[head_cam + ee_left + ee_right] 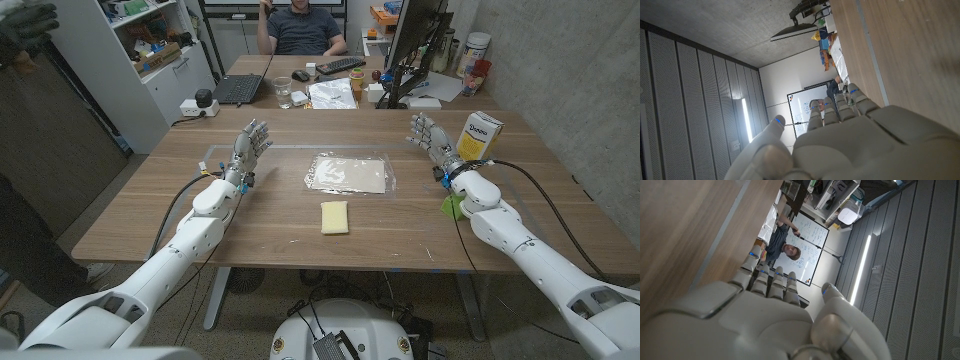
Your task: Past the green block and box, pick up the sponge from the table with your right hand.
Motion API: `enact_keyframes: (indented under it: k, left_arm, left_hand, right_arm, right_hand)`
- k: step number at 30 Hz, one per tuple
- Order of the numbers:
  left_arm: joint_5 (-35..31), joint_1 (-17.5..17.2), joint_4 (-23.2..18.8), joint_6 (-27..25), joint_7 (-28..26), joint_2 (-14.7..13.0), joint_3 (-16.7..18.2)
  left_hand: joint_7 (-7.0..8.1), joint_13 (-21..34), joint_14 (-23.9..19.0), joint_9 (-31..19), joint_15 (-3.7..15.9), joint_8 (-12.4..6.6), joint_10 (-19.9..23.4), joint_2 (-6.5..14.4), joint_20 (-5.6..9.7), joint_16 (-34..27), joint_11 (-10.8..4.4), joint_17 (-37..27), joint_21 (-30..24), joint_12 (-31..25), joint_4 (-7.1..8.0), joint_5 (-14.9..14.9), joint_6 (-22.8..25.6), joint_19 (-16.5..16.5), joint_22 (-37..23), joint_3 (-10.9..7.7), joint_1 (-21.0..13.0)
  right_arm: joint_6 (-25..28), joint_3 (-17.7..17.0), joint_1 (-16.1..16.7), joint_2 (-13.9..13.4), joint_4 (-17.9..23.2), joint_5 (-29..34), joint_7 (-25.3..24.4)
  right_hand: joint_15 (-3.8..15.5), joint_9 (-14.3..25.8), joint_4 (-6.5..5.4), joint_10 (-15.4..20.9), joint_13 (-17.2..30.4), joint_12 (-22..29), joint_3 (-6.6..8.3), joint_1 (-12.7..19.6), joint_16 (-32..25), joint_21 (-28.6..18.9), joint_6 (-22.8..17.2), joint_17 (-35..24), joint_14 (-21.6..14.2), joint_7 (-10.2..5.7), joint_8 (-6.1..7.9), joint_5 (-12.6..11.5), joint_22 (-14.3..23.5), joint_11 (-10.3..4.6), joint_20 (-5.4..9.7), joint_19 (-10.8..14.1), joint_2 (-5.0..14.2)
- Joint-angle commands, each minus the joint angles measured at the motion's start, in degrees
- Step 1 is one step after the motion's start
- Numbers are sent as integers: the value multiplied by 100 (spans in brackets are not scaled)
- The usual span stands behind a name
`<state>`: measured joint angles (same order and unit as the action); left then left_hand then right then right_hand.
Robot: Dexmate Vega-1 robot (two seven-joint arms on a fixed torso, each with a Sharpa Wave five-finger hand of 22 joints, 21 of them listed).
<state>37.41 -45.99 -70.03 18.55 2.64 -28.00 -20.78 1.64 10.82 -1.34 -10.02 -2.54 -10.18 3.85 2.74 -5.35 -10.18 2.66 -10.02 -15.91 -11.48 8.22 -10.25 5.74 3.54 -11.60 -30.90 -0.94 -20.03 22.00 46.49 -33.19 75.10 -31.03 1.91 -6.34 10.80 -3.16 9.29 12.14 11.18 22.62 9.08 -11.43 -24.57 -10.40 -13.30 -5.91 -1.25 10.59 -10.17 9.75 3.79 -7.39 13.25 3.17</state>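
A yellow sponge point(334, 216) lies on the wooden table point(150, 215) near the front middle. My right hand point(430, 135) is raised at the right, fingers apart and holding nothing, well right of and beyond the sponge. Just right of that hand stands a yellow and white box point(478, 137). A green block point(455, 206) peeks out beside my right forearm, partly hidden by it. My left hand point(250, 145) is raised at the left, fingers spread and empty. The right wrist view shows the palm side of my right hand point(765, 320), and the left wrist view shows my left hand point(840, 145).
A clear plastic sheet point(347, 173) lies just beyond the sponge. At the far end sit a laptop point(238, 88), a glass point(283, 92), a keyboard point(340, 65) and a monitor point(415, 40). A person point(305, 25) sits behind the table.
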Motion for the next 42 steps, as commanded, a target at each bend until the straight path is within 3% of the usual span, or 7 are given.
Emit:
enact_keyframes:
  k: [1,9,22,31,42]
  left_arm:
    - [28,21,48,16,71,9,0]
    - [7,59,70,5,99,21,-31]
    - [10,110,121,11,179,15,-43]
    - [44,110,135,6,228,-2,-27]
    - [47,186,231,9,317,-1,-39]
  left_hand:
    - [-3,16,9,-16,-51,-36,29,61,-44,-33,3,-12,-25,-33,-6,-21,51,11,-18,-10,-12]
    - [4,16,15,-16,-49,-36,25,61,-49,-31,4,-12,-22,-32,-6,-21,52,6,-18,-5,-13]
    - [-2,16,15,-16,-56,-40,28,64,-57,-33,-2,-12,-20,-33,-6,-22,60,6,-19,4,-14]
    - [2,16,18,-16,-56,-38,31,66,-80,-32,8,-12,-17,-35,-6,-22,57,3,-19,9,-15]
    - [2,16,20,-17,-57,-41,25,68,-89,-33,1,-12,-13,-33,-6,-22,64,0,-19,17,-16]
  right_arm:
    - [-21,-219,452,-562,864,508,-436]
    - [-49,-412,826,-927,1512,1111,-899]
    - [-207,-1107,1719,-1334,2634,2041,-1700]
    - [-105,-1595,2288,-1379,3237,2725,-2104]
    - [-349,-1997,2799,-1166,3860,3643,-2349]
  right_hand:
    - [-31,22,62,-47,6,-20,14,34,7,35,34,-4,53,-5,-1,-25,26,3,-89,-6,-60]
    - [-67,22,92,-112,7,-29,-8,34,16,77,87,7,116,-32,-4,-23,28,-13,-174,-36,-78]
    - [-62,22,129,-158,7,-27,-23,44,9,113,124,21,140,-64,0,-22,29,-44,-208,-48,-90]
    - [-51,22,164,-143,6,-9,-18,72,-6,135,112,35,121,-78,15,-23,30,-53,-222,-47,-82]
    - [-37,22,205,-120,5,11,-20,97,-24,161,107,51,97,-82,27,-20,30,-42,-264,-39,-83]
